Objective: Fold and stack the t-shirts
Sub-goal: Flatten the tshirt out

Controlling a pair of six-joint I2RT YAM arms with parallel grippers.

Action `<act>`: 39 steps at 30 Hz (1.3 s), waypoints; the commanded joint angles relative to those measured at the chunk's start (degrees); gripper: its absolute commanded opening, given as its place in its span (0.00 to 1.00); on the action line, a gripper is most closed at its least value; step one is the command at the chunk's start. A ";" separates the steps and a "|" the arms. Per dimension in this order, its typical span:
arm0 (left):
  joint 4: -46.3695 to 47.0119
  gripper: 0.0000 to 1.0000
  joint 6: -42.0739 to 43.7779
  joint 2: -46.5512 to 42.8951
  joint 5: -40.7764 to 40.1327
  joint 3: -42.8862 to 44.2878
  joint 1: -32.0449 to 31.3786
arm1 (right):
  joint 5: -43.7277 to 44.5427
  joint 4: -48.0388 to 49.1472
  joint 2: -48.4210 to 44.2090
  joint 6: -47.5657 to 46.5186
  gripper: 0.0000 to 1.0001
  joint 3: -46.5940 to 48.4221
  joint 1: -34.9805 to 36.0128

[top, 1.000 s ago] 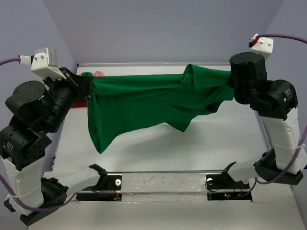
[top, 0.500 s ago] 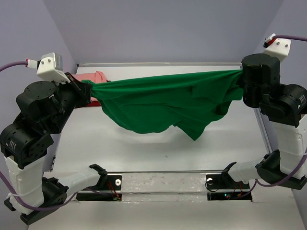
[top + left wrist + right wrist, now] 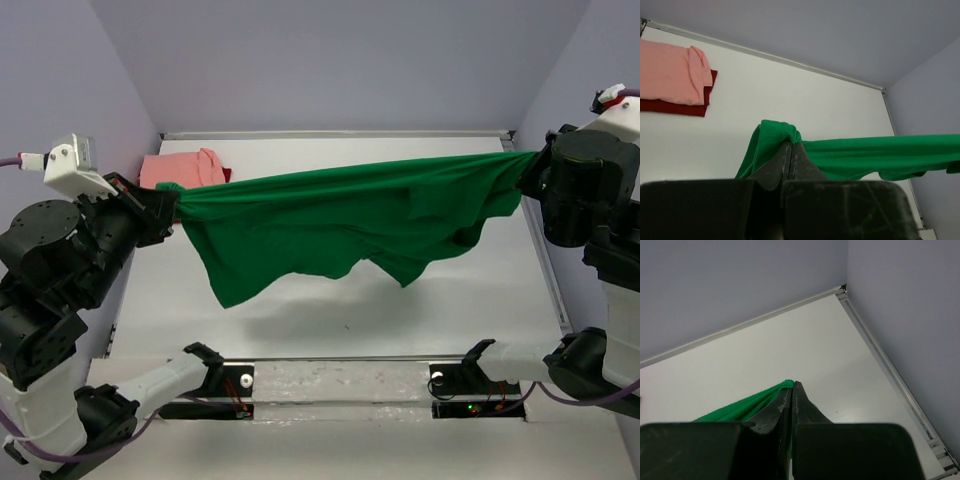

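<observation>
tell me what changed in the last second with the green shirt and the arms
Both arms swung outward, drawing the green t-shirt from a sagging drape into a tauter band and uncovering the salmon pink t-shirt. Unchanged: the left gripper and right gripper stay shut on the shirt's ends; the pink one lies folded on the dark red t-shirt.

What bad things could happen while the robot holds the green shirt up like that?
The green t-shirt is pulled tight between the left gripper and right gripper, each pinching only a small bunch, so a corner might slip out. Its hanging edge looks crumpled, so laid down it could fold crooked.
</observation>
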 commanded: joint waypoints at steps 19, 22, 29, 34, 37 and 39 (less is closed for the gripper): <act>6.08 0.00 1.70 0.94 3.64 0.71 6.55 | 2.69 -6.33 -2.10 -3.96 0.00 4.05 -0.95; 10.22 0.00 0.38 -0.11 8.12 -0.78 6.46 | -1.26 -4.76 -1.91 -4.84 0.00 4.94 -0.95; 7.68 0.00 -1.21 -3.80 11.39 2.37 6.81 | -4.43 -6.25 -5.51 -4.23 0.00 7.31 -0.95; 2.93 0.00 0.55 -7.58 9.89 5.02 9.27 | -6.10 -7.12 -11.14 -3.79 0.00 4.68 -0.95; 2.84 0.00 0.12 -8.11 9.28 1.34 9.89 | -7.77 -7.21 -12.11 -3.35 0.00 0.47 -0.95; 4.41 0.00 0.55 -7.15 9.80 -0.60 10.76 | -8.12 -6.51 -10.19 -3.52 0.00 -1.30 -0.95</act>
